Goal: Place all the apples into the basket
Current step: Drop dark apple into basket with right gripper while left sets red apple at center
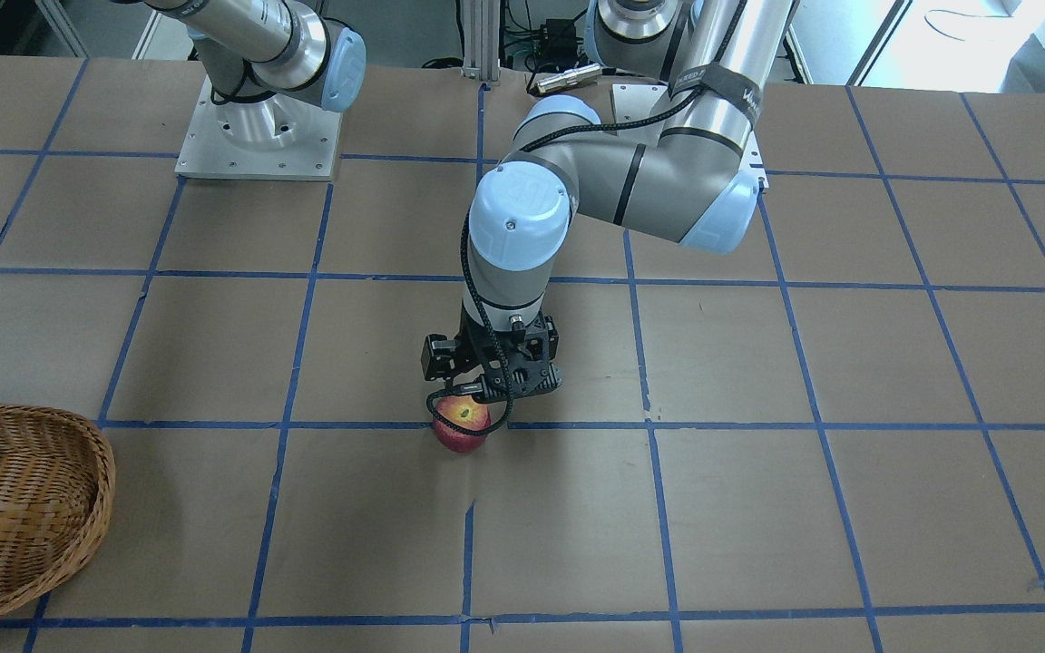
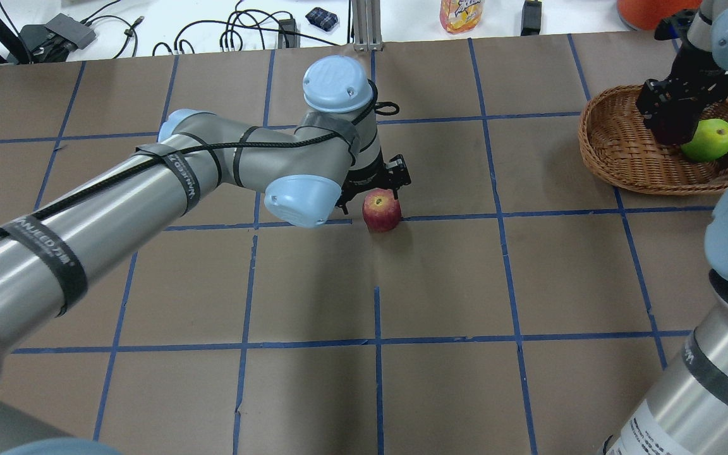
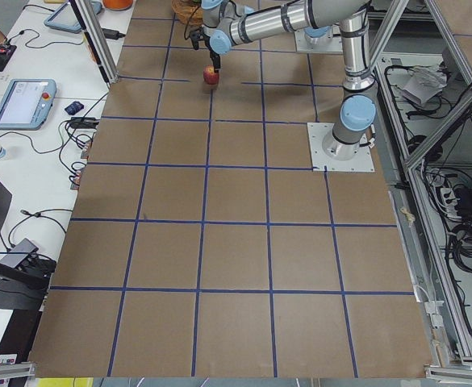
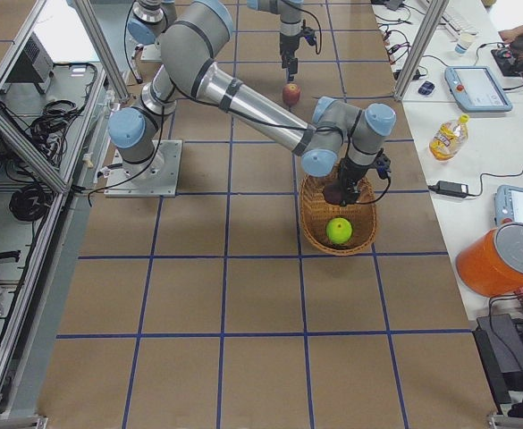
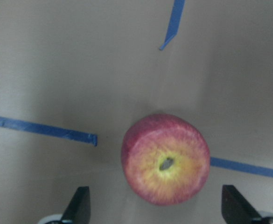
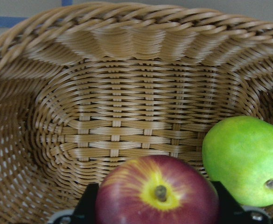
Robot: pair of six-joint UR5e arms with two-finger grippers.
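A red apple with a yellowish stem patch (image 2: 382, 210) stands on the brown table near its middle, also in the front view (image 1: 462, 426). My left gripper (image 1: 477, 399) hangs just above it, open; in the left wrist view the apple (image 5: 165, 158) lies between the spread fingers (image 5: 80, 205). The wicker basket (image 2: 598, 158) sits at the far right. My right gripper (image 2: 670, 129) is inside it, shut on a dark maroon apple (image 6: 157, 196). A lime-green pear (image 2: 709, 139) lies in the basket beside it (image 6: 248, 158).
A drink bottle (image 2: 461, 14), cables and an orange container (image 2: 648, 9) lie beyond the table's far edge. The right arm's base plate (image 1: 259, 136) is bolted to the table near the robot. Blue tape lines grid the brown surface.
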